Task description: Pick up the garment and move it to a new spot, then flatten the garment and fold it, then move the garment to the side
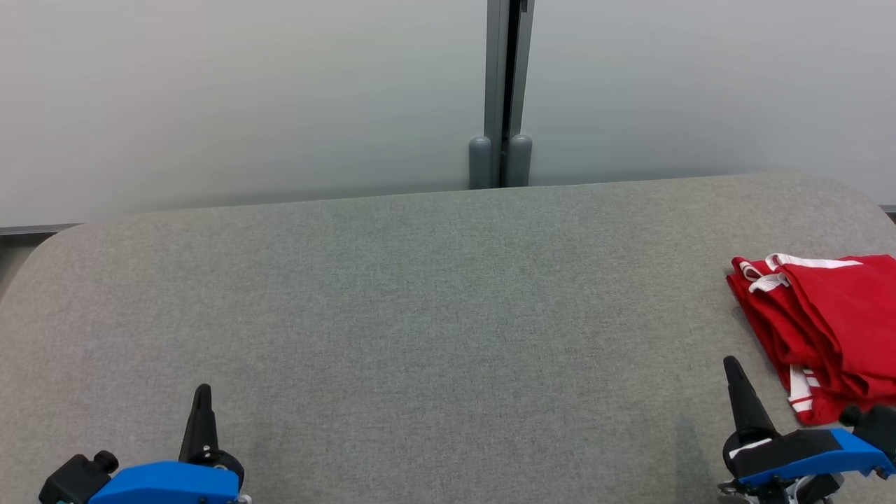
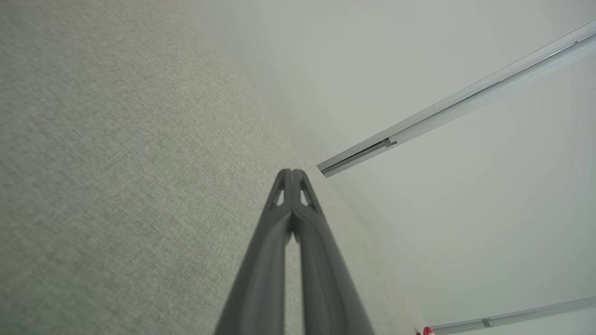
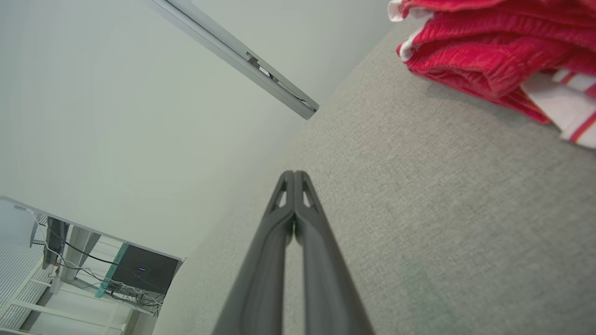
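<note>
Head view | garment (image 1: 833,329) folded | long axis near-to-far, tilted left

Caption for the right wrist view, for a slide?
Right hand shut and empty over the grey fabric surface, folded red-and-white garment lying apart from it.

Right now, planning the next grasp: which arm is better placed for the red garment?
Right. The right gripper sits beside the red garment; the left gripper is far across the table. Both are shut.

Red garment (image 1: 833,329) at the right edge of the surface (image 1: 420,315), cut off by the head view's right side, near edge partly hidden behind the right gripper (image 1: 732,364)
</note>
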Available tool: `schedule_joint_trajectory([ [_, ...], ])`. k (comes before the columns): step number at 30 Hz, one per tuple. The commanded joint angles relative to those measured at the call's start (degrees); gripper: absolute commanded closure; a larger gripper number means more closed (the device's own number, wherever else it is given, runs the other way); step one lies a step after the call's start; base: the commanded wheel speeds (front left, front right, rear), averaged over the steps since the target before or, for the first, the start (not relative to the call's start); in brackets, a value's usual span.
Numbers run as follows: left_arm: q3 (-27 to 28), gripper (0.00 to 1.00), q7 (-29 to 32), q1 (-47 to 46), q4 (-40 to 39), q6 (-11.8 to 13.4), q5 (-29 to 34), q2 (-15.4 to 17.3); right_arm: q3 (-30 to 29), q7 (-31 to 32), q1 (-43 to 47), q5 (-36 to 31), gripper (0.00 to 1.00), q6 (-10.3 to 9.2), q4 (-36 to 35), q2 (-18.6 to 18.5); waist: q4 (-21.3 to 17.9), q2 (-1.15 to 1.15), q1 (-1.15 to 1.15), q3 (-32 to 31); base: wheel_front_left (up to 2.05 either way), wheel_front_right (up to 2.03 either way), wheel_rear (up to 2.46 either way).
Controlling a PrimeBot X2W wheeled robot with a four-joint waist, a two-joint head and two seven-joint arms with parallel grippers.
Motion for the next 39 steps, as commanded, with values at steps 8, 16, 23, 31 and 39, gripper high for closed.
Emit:
schedule_joint_trajectory([
  [8,0.9,1.00,1.5,-2.2,-1.4,-0.3,-5.3,0.1,-0.6,1.2,-1.6,6.1,1.00,0.01,-1.3,0.2,0.2,0.00,-0.01,0.0,0.00,0.00,0.00],
  [16,1.2,1.00,2.7,-2.8,-1.9,-0.4,-9.9,0.0,-1.1,2.2,-1.8,11.1,1.00,0.01,-1.9,0.3,0.3,0.00,-0.01,0.1,0.00,0.00,0.00],
  [23,1.6,1.00,3.8,-3.3,-2.2,-0.4,-13.6,-0.1,-1.4,3.1,-2.0,15.2,1.00,0.01,-2.3,0.5,0.5,0.00,-0.01,0.1,0.00,0.00,0.00],
  [31,2.0,1.00,4.8,-3.8,-2.7,-0.5,-17.5,-0.2,-1.7,3.9,-2.2,19.5,1.00,0.01,-2.7,0.6,0.6,0.00,-0.01,0.2,0.00,0.00,0.00],
  [39,2.4,1.00,5.8,-4.3,-3.1,-0.5,-21.2,-0.3,-2.0,4.8,-2.2,23.6,1.00,0.01,-3.1,0.7,0.8,0.00,-0.01,0.2,0.00,0.00,0.00],
])
